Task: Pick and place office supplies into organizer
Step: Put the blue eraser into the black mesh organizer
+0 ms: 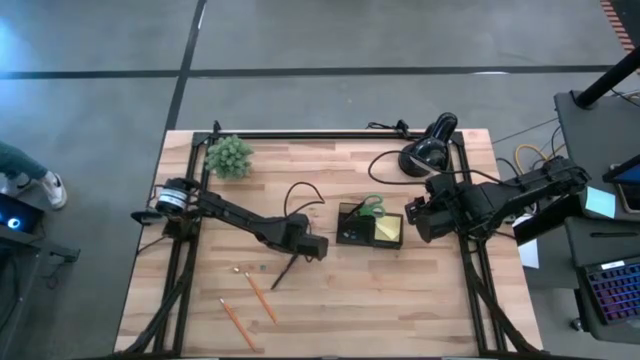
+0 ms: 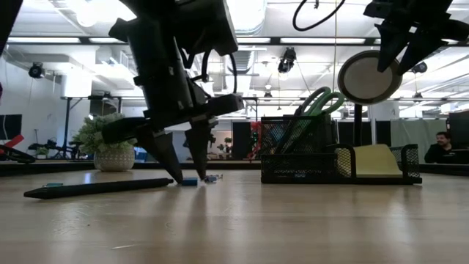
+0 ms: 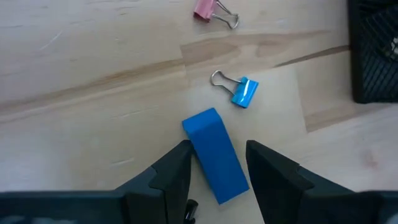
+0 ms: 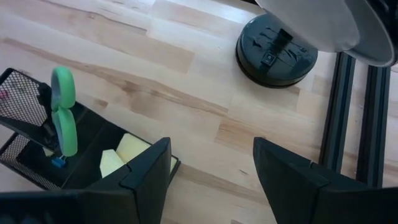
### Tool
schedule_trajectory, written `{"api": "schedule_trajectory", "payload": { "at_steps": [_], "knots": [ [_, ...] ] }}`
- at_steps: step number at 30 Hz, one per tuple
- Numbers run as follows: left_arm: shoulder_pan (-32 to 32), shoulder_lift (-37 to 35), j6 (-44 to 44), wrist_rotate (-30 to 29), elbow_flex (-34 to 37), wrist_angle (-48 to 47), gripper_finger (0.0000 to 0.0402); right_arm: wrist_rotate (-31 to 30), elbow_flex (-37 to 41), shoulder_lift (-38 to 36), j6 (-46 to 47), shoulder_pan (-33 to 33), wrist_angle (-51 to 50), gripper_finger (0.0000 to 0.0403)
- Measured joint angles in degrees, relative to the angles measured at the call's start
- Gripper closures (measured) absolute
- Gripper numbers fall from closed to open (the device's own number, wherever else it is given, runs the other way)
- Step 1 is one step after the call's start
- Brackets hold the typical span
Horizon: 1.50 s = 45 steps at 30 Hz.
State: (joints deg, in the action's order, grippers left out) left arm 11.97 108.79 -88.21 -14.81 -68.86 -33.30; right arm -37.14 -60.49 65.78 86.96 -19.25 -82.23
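A: Where did things stand on the counter (image 1: 400, 300)?

B: The organizer (image 1: 369, 226) sat near the middle, scissors (image 1: 372, 208) and sticky pad (image 1: 389, 231) already in it. The right claw (image 1: 420, 222) hung just beside its right end, jaws wide and empty. Two pencils (image 1: 262, 298) lay toward the front-left corner, and a pen (image 1: 283, 271) lay nearer the middle.

A: And the left claw (image 3: 216, 171)?

B: Low over the counter just left of the organizer, jaws narrowly apart, straddling a blue block (image 3: 215, 155). One end sat between the fingers (image 3: 173, 174); its long axis ran out ahead, roughly along them, slightly skewed. No squeeze that I could see.

A: Anything close by?

B: A blue clip (image 3: 239, 91) just past the block, a pink clip (image 3: 211, 11) farther on. The left arm was plainly the nearer one.
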Motion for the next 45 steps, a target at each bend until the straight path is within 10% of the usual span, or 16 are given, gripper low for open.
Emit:
{"api": "schedule_trajectory", "payload": {
  "at_steps": [21,28,34,45],
  "knots": [
    [0.31,-2.28,5.81,0.13,-1.58,-0.85,0.0353,0.06,1.6,0.0,0.02,0.02,0.13,0.0183],
    [2.32,-6.05,26.26,-17.22,-9.07,5.68,0.0353,-0.33,1.71,0.0,1.06,0.02,0.12,0.0184],
    [0.55,-4.33,47.57,-15.17,-9.32,20.94,0.0353,-0.19,1.71,0.0,1.06,0.02,0.11,0.0184],
    [-0.67,-5.45,18.03,1.54,-12.09,-17.81,0.0349,1.3,1.71,-0.02,3.45,0.02,-0.26,0.0184]
  ]
}}
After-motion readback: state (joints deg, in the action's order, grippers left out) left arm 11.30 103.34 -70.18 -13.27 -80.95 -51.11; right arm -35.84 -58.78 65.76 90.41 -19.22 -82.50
